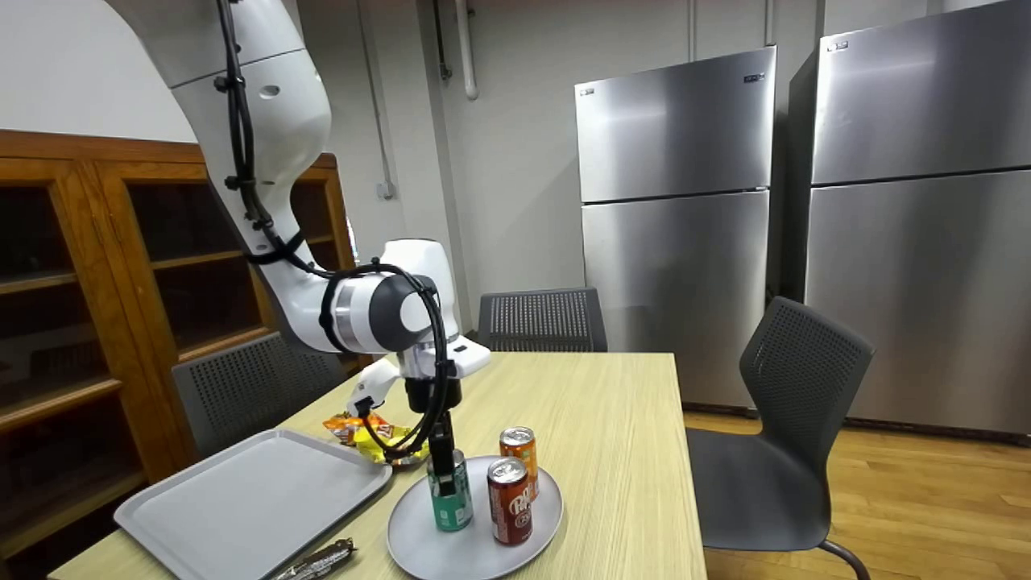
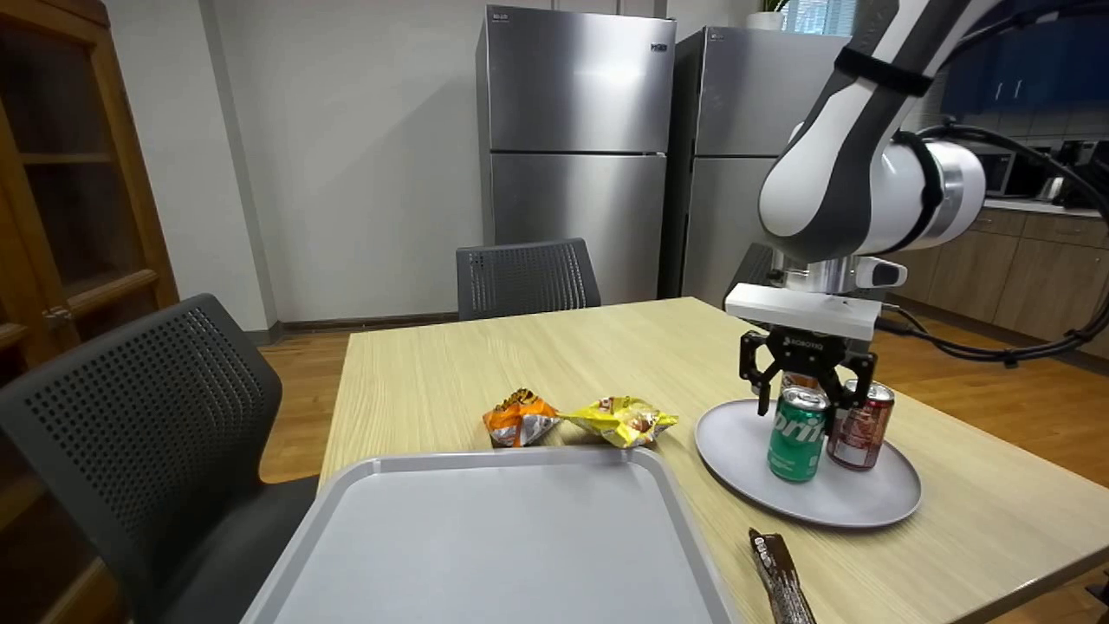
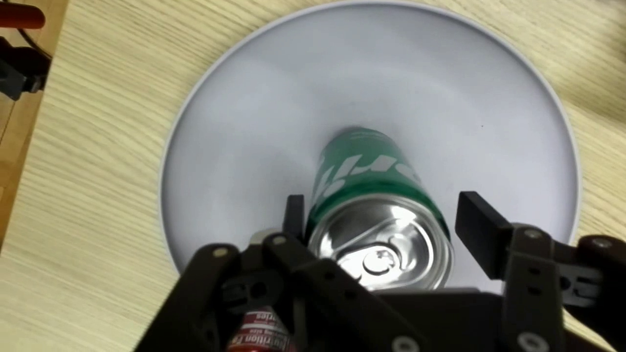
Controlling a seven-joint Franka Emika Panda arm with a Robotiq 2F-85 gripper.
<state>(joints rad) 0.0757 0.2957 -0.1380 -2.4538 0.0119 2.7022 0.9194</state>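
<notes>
In an exterior view, the orange cylindrical metal can (image 2: 797,380) is mostly hidden behind the green metal can (image 2: 795,442). The dark-brown wrapped bar (image 2: 780,572) and the grey rectangular tray (image 2: 520,537) run off the six-o'clock edge in both exterior views. In the wrist view, the black fingers (image 3: 481,234) cover most of the dark-red metal can (image 3: 259,335) at seven o'clock; a red rounded rod (image 3: 22,16) at ten o'clock is cut off.
</notes>
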